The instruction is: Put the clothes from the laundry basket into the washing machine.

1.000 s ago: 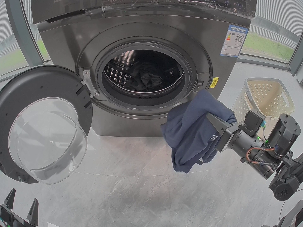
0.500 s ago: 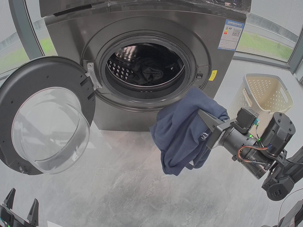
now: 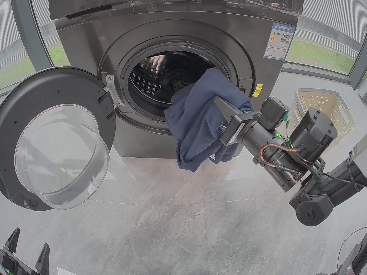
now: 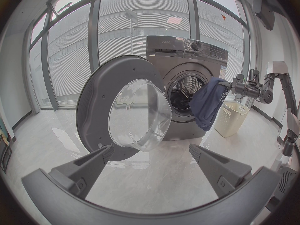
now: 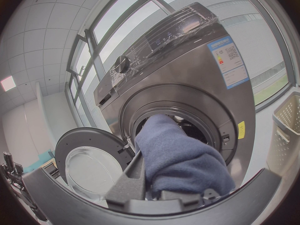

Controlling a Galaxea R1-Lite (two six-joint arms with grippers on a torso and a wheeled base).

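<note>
The right tool [image 3: 229, 108] is clamped on a blue garment [image 3: 197, 123], and in the last second the arm has carried it up and to the left. A moment ago the cloth hung low, off to the right and near the basket [image 3: 328, 107]. Now its top bunches across the right side of the washer's [image 3: 88, 50] round opening [image 3: 153, 84], while its lower end dangles below the rim, in front of the machine's face.

From the left wrist view the garment looks to be just in front of the mouth rather than through it, so I would say it is at the threshold, not yet loaded. Something dark [image 3: 176, 84] already lies in the drum behind it. The door [image 3: 49, 96] stands swung wide to the left, well out of the way.

The left tool [image 4: 150, 147] sits low at the near left with its jaws apart and nothing in them, just as before.

For the job, this means the carry is nearly done. What remains for this piece is to push it further in, so the hanging tail clears the rim, before letting go. Otherwise it may slip out onto the floor.
</note>
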